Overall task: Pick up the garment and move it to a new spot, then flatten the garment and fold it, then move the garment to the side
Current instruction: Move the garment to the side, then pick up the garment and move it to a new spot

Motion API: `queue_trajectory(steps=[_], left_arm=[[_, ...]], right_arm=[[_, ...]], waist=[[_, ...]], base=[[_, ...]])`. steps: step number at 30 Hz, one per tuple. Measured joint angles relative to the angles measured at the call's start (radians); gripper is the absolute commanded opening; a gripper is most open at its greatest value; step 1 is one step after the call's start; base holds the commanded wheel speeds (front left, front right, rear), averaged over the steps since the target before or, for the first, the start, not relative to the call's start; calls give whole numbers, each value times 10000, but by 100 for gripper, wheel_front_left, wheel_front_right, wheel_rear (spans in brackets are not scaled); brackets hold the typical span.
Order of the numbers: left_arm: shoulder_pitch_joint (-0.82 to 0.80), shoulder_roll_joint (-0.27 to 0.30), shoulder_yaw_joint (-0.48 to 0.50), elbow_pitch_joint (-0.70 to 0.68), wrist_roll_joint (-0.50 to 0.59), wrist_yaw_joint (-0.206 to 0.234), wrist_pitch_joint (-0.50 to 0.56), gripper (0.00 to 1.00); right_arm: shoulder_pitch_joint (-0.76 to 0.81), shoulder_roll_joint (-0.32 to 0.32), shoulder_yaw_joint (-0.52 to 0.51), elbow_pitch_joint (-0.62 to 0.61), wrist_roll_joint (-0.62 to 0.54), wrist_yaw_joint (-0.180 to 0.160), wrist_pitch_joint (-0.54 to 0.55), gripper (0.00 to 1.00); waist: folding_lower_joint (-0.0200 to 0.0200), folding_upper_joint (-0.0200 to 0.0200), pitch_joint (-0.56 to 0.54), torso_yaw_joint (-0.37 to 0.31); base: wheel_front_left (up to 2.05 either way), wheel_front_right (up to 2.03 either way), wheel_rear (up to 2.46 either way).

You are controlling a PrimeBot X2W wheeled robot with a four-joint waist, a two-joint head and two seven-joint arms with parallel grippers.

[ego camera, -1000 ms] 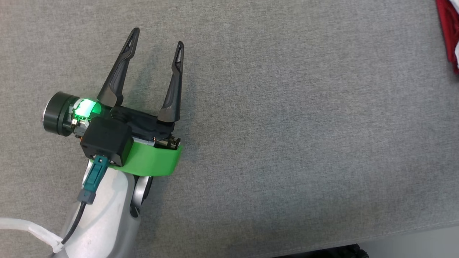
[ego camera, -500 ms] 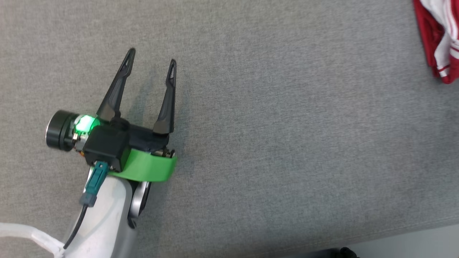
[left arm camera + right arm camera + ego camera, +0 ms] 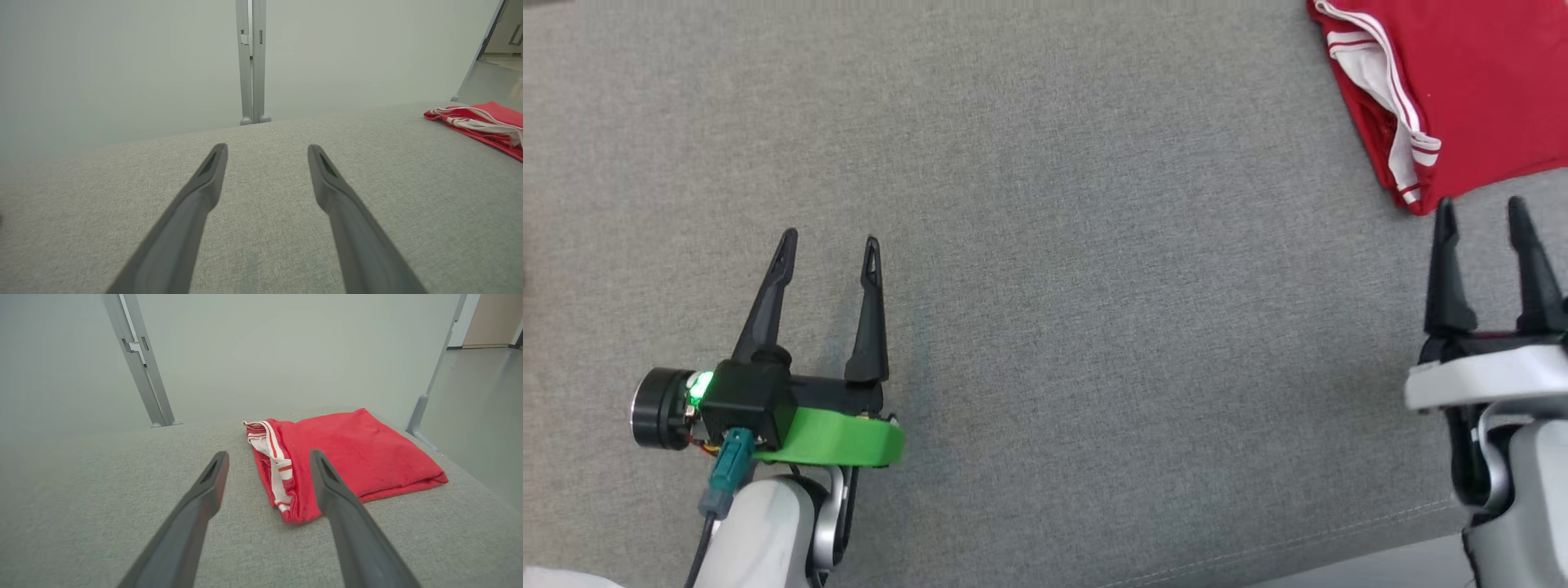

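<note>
The garment (image 3: 1462, 90) is red with white striped trim, folded into a flat stack at the far right of the grey fabric surface (image 3: 1094, 286). It also lies ahead in the right wrist view as the garment (image 3: 351, 457), and at the right edge of the left wrist view as the garment (image 3: 486, 122). My right gripper (image 3: 1481, 214) stands open just short of its near corner, apart from it, holding nothing. My left gripper (image 3: 829, 245) is open and empty over bare fabric at the lower left.
A pale wall with grey metal posts (image 3: 141, 363) rises beyond the surface's far edge. The surface's near edge (image 3: 1339, 563) runs along the bottom right, and bare floor (image 3: 482, 396) lies past its right side.
The head camera has swung right and slightly up, bringing the garment and my right gripper into view. The left gripper stays open.
</note>
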Motion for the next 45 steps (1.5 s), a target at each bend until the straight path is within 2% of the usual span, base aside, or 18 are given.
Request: queue_trajectory(steps=[5,15,25,36,45], left_arm=[[363,-192,71,372,-186,153,-140,100],[1065,-270,426,988,-474,303,-284,100],[1934,-127,531,1254,-514,186,-314,100],[2412,-155,569,1457,-520,102,-316,100],[2413,-174,564,1530,-520,38,-318,100]], right_arm=[[1006,533,610,-679,-111,0,0,100],[2283,788,895,-1624,-268,0,198,100],[3396,917,930,-2213,-479,-2,825,100],[4099,945,928,-2481,-525,-2,1183,100],[4199,970,815,-2637,-527,-2,1292,100]], waist=[[0,0,-623,123],[0,0,-1536,944],[0,0,-2683,1546],[0,0,-3565,1644],[-1,0,-3681,1650]], base=[[0,0,0],[0,0,0],[0,0,0],[0,0,0],[0,0,0]])
